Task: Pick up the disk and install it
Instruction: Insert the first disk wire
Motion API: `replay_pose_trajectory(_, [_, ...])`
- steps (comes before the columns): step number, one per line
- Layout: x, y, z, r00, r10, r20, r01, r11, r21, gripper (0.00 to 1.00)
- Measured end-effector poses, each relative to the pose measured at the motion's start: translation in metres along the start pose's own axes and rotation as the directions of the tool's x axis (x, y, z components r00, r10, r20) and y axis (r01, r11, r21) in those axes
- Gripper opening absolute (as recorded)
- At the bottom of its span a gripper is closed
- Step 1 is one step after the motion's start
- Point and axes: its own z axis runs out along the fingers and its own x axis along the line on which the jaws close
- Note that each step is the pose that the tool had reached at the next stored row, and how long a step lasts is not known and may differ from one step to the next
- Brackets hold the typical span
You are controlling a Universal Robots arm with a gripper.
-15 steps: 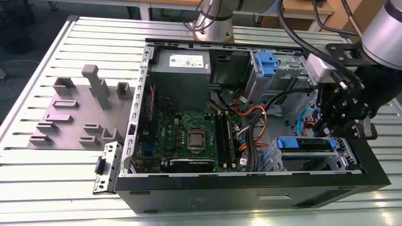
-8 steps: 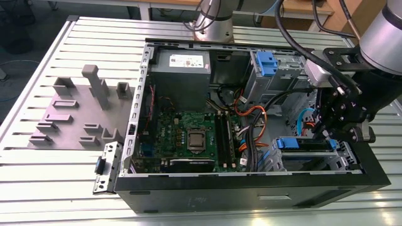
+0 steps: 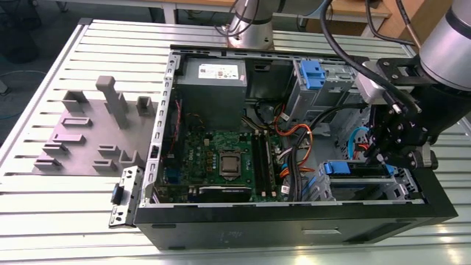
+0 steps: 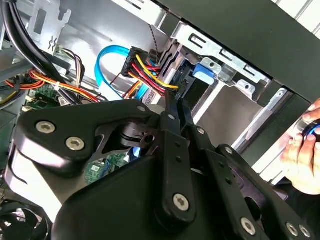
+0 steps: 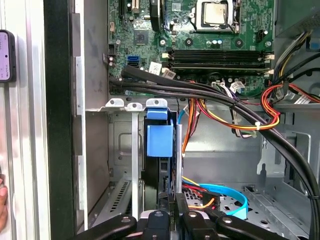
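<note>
The open computer case (image 3: 294,221) lies on its side on the slatted metal table (image 3: 66,204), its motherboard (image 3: 228,160) facing up. The arm reaches in from the exterior view's right, and the black end effector (image 3: 394,157) is down inside the case at the near right corner, over the drive cage (image 3: 368,185).

The disk (image 3: 357,168) sits in that cage, its bright blue bracket showing just beside the end effector's fingers. In the first wrist view the disk (image 5: 161,145) stands on edge in a slot of the cage, blue bracket and tab toward the motherboard (image 5: 200,30), with metal cage rails on either side. The end effector (image 5: 172,217) is right at the disk's other end, its two fingers close together and straddling that edge; whether they actually clamp the disk I cannot tell, since the contact point is hidden. In the second wrist view the fingers (image 4: 175,120) run narrow and nearly parallel toward the blue bracket (image 4: 204,71) in the cage.

A bundle of red, yellow and black cables (image 4: 147,70) and a light blue data cable (image 4: 107,57) lie near the cage. A grey power supply (image 3: 213,83) sits at the far side of the case, and a second blue-fronted bay (image 3: 312,74) is at the far right. A person's hand (image 4: 305,155) rests by the case's outer edge in the second wrist view.
</note>
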Motion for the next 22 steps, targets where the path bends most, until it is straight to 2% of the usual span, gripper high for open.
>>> replay_pose_trajectory(5, [0.0009,0.0001,0.0016,1.0000,0.005,0.0001,-0.005,1.0000,0.0000,0.16])
replay_pose_trajectory(10, [0.0020,0.0002,0.0025,1.0000,0.006,0.0055,-0.006,1.0000,-0.0002,0.16])
replay_pose_trajectory(22, [0.0044,0.0000,0.0022,0.9999,0.007,0.0082,-0.007,1.0000,-0.0002,0.16])
